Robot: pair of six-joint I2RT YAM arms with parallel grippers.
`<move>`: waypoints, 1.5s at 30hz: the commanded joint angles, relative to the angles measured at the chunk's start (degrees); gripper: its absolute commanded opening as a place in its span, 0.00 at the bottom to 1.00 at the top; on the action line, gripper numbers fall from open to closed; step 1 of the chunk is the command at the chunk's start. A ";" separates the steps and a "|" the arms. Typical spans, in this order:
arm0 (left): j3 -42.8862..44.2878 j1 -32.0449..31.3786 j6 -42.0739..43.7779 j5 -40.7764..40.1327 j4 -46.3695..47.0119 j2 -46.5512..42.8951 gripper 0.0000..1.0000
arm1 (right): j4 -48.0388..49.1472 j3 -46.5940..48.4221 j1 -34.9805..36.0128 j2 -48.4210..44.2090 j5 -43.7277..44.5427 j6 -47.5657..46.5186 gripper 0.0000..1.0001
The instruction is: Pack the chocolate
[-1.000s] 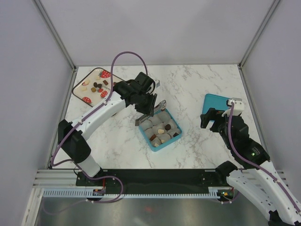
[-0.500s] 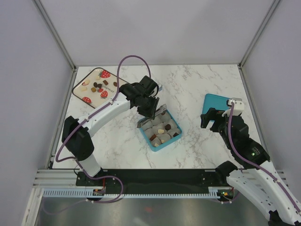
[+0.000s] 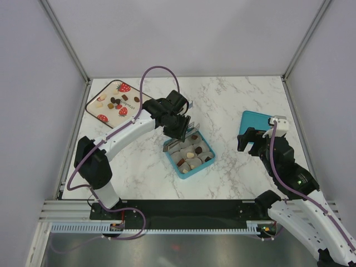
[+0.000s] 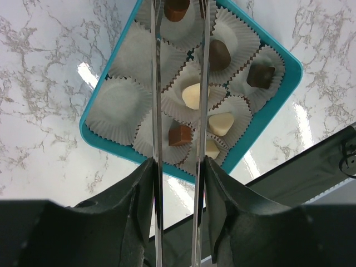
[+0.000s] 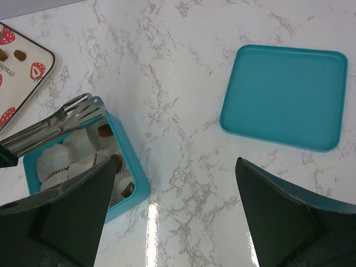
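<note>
My left gripper (image 3: 177, 125) is partly open, holding metal tongs (image 3: 181, 139), whose blades (image 4: 157, 83) reach over the teal box (image 3: 207, 164). The box (image 4: 278, 94) holds white paper cups, several of them with chocolate: dark brown (image 4: 218, 54), light brown (image 4: 179, 135) and cream-white (image 4: 192, 95). A brown piece (image 4: 177, 8) lies in a far cup, below the open tong tips. More chocolate (image 3: 114, 102) lies on the strawberry tray (image 3: 94, 108). My right gripper (image 5: 175, 183) is open and empty above the marble.
The teal lid (image 3: 255, 123) lies flat at the right, also in the right wrist view (image 5: 285, 95). The tongs (image 5: 55, 125) and the box (image 5: 130, 167) show at the left of that view. Grey walls and metal posts bound the table.
My left arm has come down a little, bringing the tongs lower over the box's far corner. The right arm has not moved.
</note>
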 commanded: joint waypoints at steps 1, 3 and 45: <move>0.33 -0.21 -1.36 -1.24 1.99 -0.11 0.46 | 0.67 1.34 -0.01 -0.48 1.25 -0.17 0.98; 0.50 -0.21 -1.18 -1.67 1.99 -0.37 0.47 | 0.67 1.43 -0.01 -0.48 1.17 -0.17 0.97; 11.48 33.36 -5.93 -10.02 7.18 13.42 0.49 | 0.75 1.52 -0.01 -1.54 0.81 -1.13 0.98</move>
